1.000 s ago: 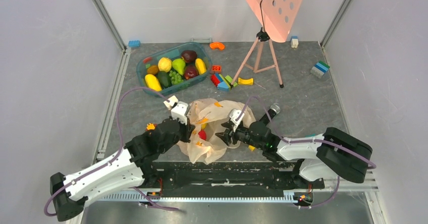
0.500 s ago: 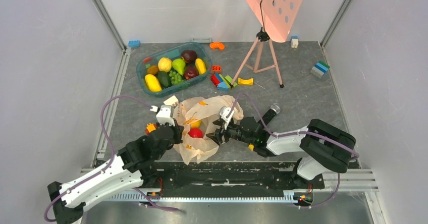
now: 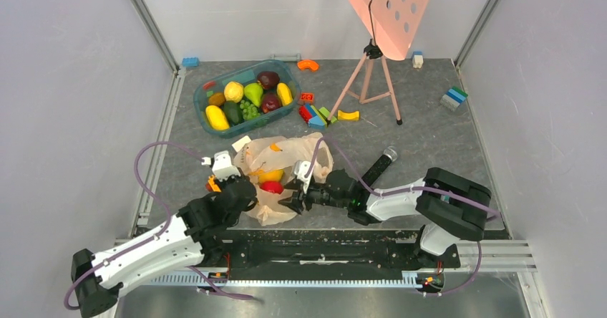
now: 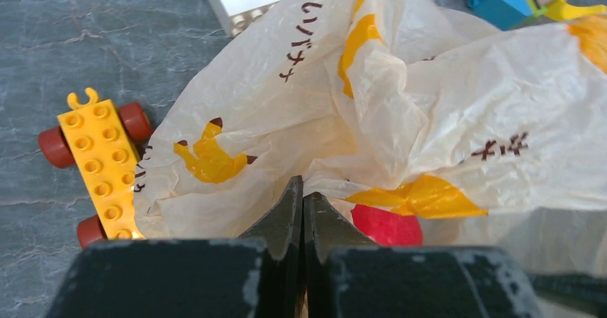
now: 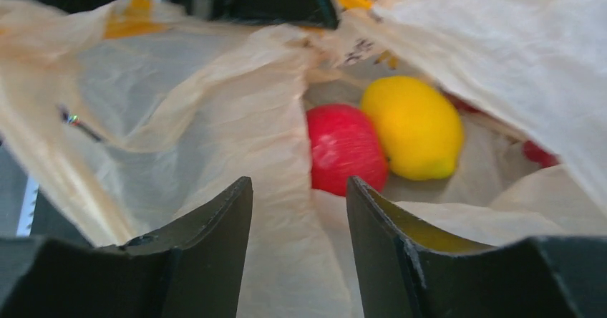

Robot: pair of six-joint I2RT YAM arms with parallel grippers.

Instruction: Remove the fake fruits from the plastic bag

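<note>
The plastic bag [image 3: 286, 159] lies crumpled on the mat near the front, its mouth toward the arms. A bright red fruit [image 3: 272, 187] and a yellow fruit [image 3: 270, 175] lie inside the mouth. My left gripper [image 3: 245, 189] is shut, pinching the bag's left edge; the left wrist view shows the bag [image 4: 401, 103] folded at the closed fingertips [image 4: 302, 186] and the red fruit [image 4: 386, 226] just behind. My right gripper [image 3: 290, 195] is open and empty inside the bag's mouth. In the right wrist view [image 5: 300, 183] the red fruit [image 5: 345, 146] and yellow fruit [image 5: 414, 126] lie just ahead.
A teal tub [image 3: 215, 92] with several fruits stands at the back left. A tripod [image 3: 372, 82] holds a pink panel. Toy blocks [image 3: 318, 114] lie near it. A yellow wheeled block [image 4: 96, 164] sits by the bag's left side. A black cylinder [image 3: 379, 164] lies right of the bag.
Both grippers have moved left, the right one also toward the near edge. The left one has pulled the bag's edge along. The bag's mouth has opened, showing the yellow fruit beside the red one.
</note>
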